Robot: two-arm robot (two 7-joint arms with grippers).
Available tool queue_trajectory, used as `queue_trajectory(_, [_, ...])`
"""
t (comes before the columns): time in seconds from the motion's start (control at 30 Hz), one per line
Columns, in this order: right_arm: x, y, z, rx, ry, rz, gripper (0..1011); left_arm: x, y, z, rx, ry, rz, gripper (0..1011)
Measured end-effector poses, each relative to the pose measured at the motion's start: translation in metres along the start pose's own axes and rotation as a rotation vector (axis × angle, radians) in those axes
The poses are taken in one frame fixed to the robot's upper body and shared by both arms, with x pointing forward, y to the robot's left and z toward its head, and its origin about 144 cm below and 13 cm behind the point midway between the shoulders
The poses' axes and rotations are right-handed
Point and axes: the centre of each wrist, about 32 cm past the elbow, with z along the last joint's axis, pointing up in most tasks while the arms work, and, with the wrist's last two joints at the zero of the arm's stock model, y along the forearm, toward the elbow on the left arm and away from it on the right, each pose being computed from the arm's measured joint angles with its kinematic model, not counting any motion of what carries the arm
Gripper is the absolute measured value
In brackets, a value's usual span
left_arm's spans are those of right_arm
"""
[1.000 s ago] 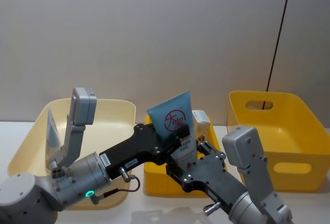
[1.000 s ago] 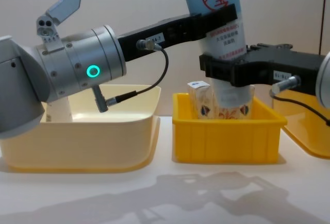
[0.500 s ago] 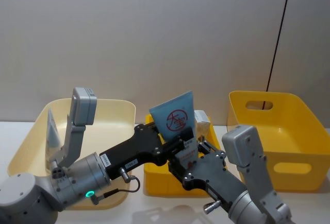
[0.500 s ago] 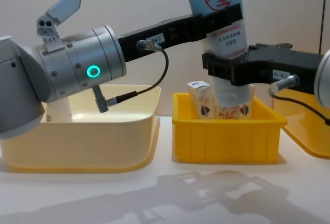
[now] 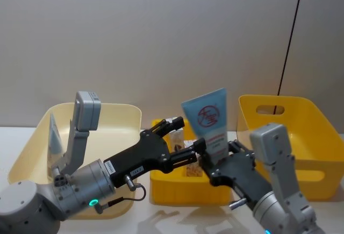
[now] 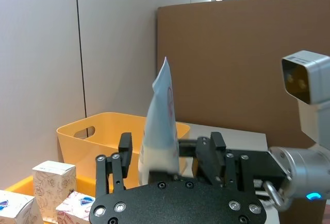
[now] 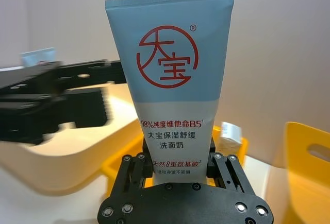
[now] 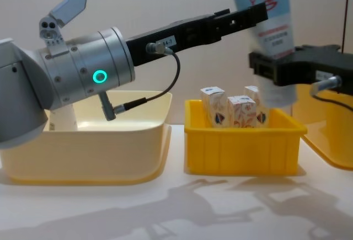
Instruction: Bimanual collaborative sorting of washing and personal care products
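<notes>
The right gripper (image 8: pixel 274 70) clamps the pale-blue tube (image 8: pixel 269 3) upright, while the left gripper (image 5: pixel 185 137), seemingly spread and empty, hangs above the cartons (image 8: pixel 229 110).

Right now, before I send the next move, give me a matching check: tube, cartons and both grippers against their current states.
1. pale-blue tube
2. white cartons
3. left gripper
4. right gripper

A. open, above the small yellow tray
B. standing in the small yellow tray
C. shut on the pale-blue tube
D. held upright in the air

Pairs: 1-D, 2-B, 3-A, 4-C
</notes>
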Motion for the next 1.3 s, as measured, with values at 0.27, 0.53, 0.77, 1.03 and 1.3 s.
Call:
queue_trajectory(0.27, [0.019,0.005,-0.001,0.028,-0.016,-0.122,504,0.0,0.0,0.0,0.0,0.0,0.0,1003])
queue_trajectory(0.53, [0.043,0.012,0.0,0.074,-0.037,-0.25,463,0.0,0.0,0.0,0.0,0.0,0.0,1004])
queue_trajectory(0.77, [0.065,0.018,0.001,0.116,-0.053,-0.37,463,0.0,0.0,0.0,0.0,0.0,0.0,1003])
queue_trajectory(1.03, [0.087,0.024,-0.001,0.122,-0.052,-0.511,463,0.0,0.0,0.0,0.0,0.0,0.0,1003])
queue_trajectory(1.3, [0.098,0.028,-0.004,0.069,-0.023,-0.588,462,0.0,0.0,0.0,0.0,0.0,0.0,1003])
